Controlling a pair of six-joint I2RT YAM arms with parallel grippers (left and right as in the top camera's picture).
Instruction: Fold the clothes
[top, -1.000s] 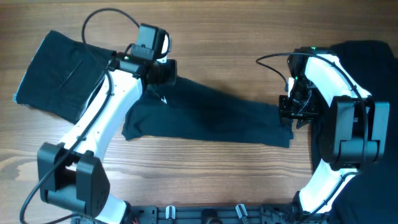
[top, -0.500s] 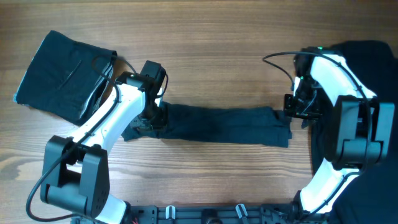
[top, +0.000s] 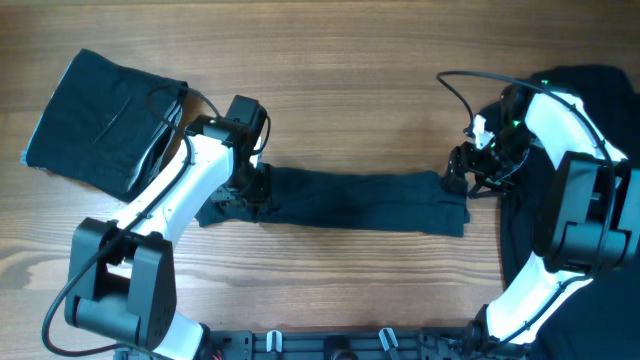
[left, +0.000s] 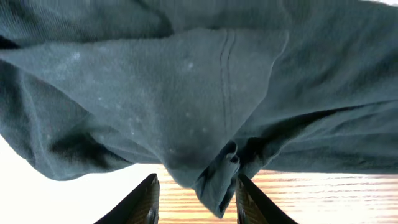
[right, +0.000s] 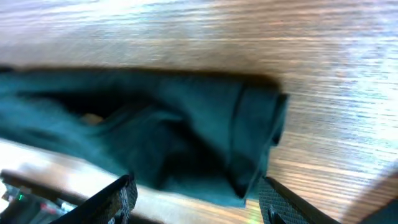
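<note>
A dark navy garment (top: 350, 205) lies as a long narrow folded strip across the middle of the table. My left gripper (top: 252, 190) is at its left end. In the left wrist view the jaws (left: 198, 200) are open, with a bunched tip of the cloth (left: 186, 93) hanging loose between the fingers. My right gripper (top: 462, 182) is at the strip's right end. In the right wrist view its jaws (right: 196, 199) are wide open just above the folded end of the garment (right: 186, 124), not gripping it.
A folded dark garment (top: 100, 125) with pale edges lies at the far left. A pile of dark clothes (top: 590, 95) fills the right edge, partly under the right arm. The table is bare wood (top: 350, 90).
My left gripper swept from the far side toward the front, folding the garment's far edge over into a narrow strip, then stopped. My right gripper turned almost in place.
</note>
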